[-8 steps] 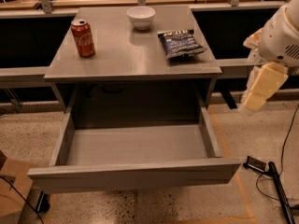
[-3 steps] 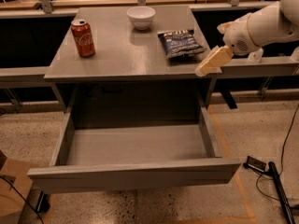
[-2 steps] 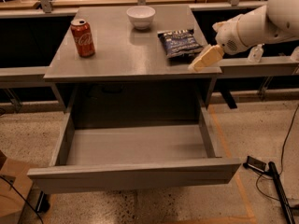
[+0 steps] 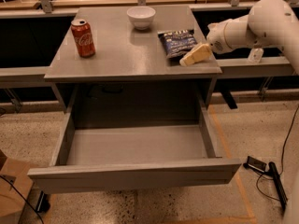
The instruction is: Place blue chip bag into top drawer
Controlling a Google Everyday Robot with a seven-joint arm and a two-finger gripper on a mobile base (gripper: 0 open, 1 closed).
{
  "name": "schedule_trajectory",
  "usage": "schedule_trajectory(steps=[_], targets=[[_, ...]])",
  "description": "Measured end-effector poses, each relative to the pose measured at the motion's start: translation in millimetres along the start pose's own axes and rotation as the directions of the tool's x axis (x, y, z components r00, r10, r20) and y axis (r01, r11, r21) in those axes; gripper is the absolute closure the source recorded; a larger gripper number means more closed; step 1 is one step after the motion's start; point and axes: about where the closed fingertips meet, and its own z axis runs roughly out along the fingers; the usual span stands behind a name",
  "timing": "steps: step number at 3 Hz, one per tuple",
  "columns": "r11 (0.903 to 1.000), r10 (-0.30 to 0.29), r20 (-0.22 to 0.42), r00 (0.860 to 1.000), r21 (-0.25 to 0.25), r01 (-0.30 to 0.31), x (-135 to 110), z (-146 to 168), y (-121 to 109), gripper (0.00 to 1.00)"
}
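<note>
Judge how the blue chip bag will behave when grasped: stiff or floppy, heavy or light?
Probably floppy: the blue chip bag looks crinkled and lies flat on the table. It is likely light, being a thin foil pouch, so a nudge from the gripper, close by its near corner, could slide it across the smooth top rather than lift it.
</note>
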Motion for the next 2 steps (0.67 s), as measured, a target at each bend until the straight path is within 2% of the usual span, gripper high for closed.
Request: schedule_trajectory(steps=[1,2], targets=[[0.9984,0.057,0.021,0.998,0.003,-0.057,8.4,32.0,-11.5,0.0],[0.9941,0.108,0.044,0.993,-0.007,-0.108,13.5,55.2,-17.1,0.17]])
